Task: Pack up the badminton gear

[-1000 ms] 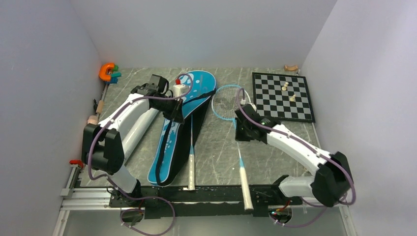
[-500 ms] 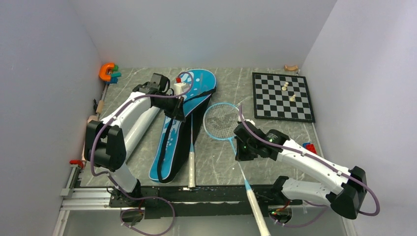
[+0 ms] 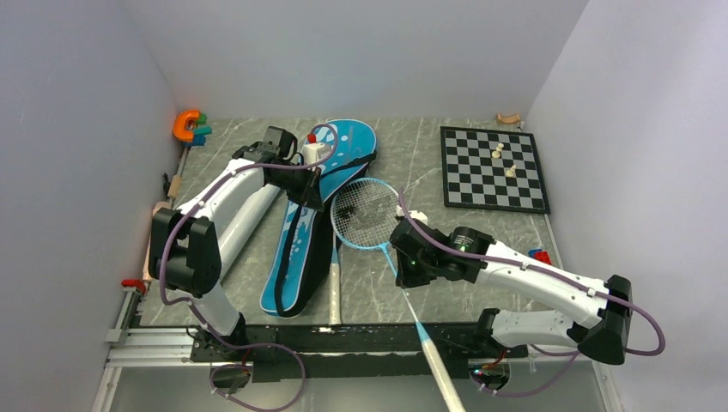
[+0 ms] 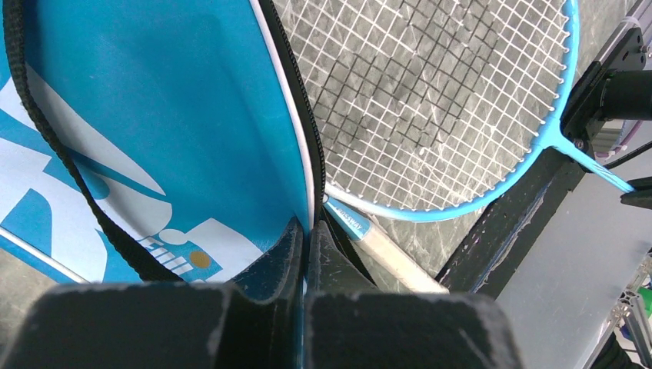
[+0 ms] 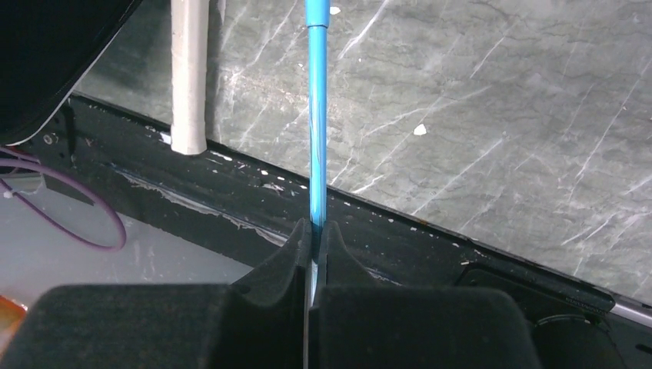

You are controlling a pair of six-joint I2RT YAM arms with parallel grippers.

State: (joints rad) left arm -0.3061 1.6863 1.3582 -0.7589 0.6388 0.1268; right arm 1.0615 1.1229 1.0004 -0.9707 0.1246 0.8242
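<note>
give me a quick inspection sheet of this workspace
surface: grey marbled table
job's things: blue racket bag lying flat; first racket partly inside, handle out; second racket, head at its opening
clutter: chessboard with pieces; orange C-shaped toy, far left corner
grippers: left gripper shut on the bag's edge; right gripper shut on the second racket's shaft
cables: purple cable along each arm
surroundings: plain white walls on three sides

Nothing legible anywhere. Left wrist view: tiny dark print on the blue collar of the racket [image 4: 347,218] at the bag's right edge, too small to read. White graphics on the blue bag [image 4: 154,115] don't resolve into letters.
</note>
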